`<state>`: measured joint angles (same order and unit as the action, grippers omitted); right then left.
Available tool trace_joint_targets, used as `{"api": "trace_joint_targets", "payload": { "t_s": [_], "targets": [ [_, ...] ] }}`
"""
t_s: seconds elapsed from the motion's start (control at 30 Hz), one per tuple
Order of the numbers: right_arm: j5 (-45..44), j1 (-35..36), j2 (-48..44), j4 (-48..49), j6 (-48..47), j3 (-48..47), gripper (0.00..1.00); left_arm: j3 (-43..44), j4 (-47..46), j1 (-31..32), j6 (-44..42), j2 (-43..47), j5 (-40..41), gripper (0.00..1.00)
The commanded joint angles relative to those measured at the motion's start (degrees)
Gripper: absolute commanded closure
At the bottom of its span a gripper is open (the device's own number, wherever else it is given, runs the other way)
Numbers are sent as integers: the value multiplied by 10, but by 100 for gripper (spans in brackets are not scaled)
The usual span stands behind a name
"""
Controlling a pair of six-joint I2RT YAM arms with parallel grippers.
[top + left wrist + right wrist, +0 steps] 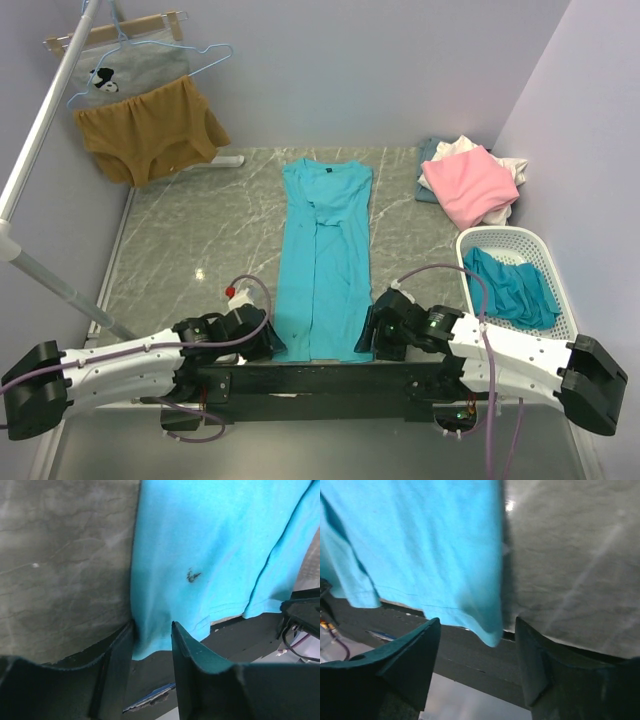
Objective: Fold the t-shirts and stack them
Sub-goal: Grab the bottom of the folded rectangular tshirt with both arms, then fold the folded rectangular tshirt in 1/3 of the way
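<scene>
Left gripper straddles the near-left hem corner of the teal shirt. Its jaws are set narrow with cloth filling the gap; whether they truly pinch it I cannot tell. Right gripper stands wide open around the near-right corner, neither finger touching cloth. Each arm sits at its own corner, equally near. From both, the shirt runs straight away across the table, long axis near to far, collar at the far end, sides folded in. The likely next move closes both grippers at the hem.
</scene>
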<state>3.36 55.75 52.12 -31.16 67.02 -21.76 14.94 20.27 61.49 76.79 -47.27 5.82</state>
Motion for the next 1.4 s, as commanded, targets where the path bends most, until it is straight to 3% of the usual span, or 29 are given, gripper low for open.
{"api": "trace_joint_targets", "payload": {
  "t_s": [0.0,0.07,0.1,0.17,0.2,0.23,0.27,0.53,0.73,0.9,1.13,1.37],
  "targets": [
    [7,4,23,54,8,26,37,-23,39,3,-5,-34,14,57],
    [13,3,33,72,7,28,44,-30,29,3,-4,-34,9,71],
    [19,3,41,78,5,29,54,-32,28,3,-4,-33,8,75],
    [19,4,47,87,2,26,64,-34,28,3,-2,-30,1,87],
    [17,5,47,85,0,24,80,-35,31,3,-2,-29,0,92],
    [8,5,46,79,-1,18,91,-34,36,3,-3,-27,1,99],
    [2,6,39,72,-3,13,99,-26,42,4,-4,-22,3,99],
    [-70,1,-32,22,-50,-67,100,86,131,2,-52,-19,67,99],
    [-92,-46,12,10,-130,-136,100,191,127,-8,-103,-106,125,99],
    [-70,-100,68,27,-187,-175,100,233,94,-60,-165,-163,148,99],
    [-36,-178,152,57,-267,-232,99,272,-4,-193,-268,-216,94,99],
    [-15,-229,273,72,-308,-296,99,359,-70,-261,-339,-372,46,99]
  ]
}}
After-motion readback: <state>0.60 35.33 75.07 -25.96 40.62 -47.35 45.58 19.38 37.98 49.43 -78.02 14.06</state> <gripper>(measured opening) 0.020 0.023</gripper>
